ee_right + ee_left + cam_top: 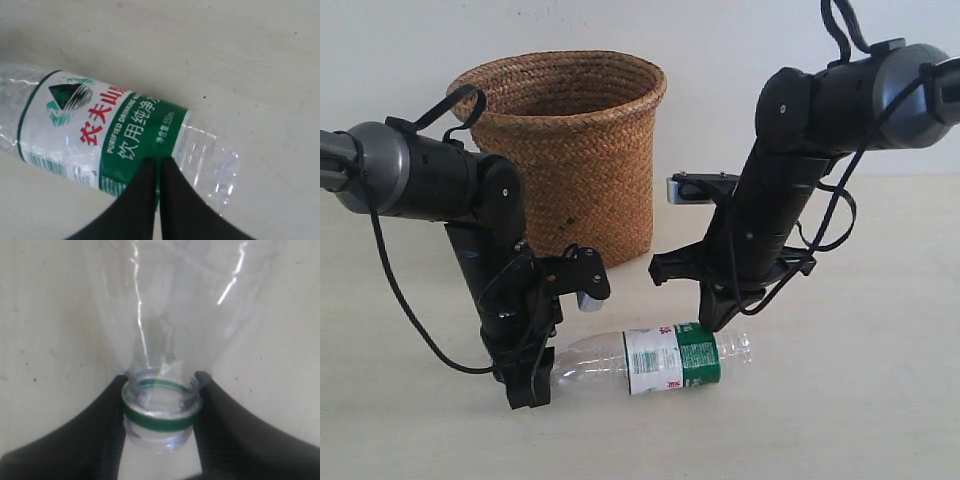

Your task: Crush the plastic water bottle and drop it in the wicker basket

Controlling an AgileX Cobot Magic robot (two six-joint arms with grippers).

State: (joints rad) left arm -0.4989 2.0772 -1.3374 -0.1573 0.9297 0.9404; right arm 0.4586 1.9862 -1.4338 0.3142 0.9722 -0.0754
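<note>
The plastic water bottle (660, 360) lies on its side on the table in front of the wicker basket (570, 150), its white-and-green label facing up. No cap shows on it, only a green ring on the open neck (159, 412). My left gripper (532, 385) is shut on that neck, one finger (100, 430) on each side of it. My right gripper (715, 318) is shut, and its tips (159, 161) rest over the green end of the label (135, 135) near the bottle's base. The bottle body (170, 305) looks whole and clear.
The basket stands upright at the back, behind both arms and a short way from the bottle. A pale table (860, 400) stretches to the right and front. A white wall (720, 40) closes the back.
</note>
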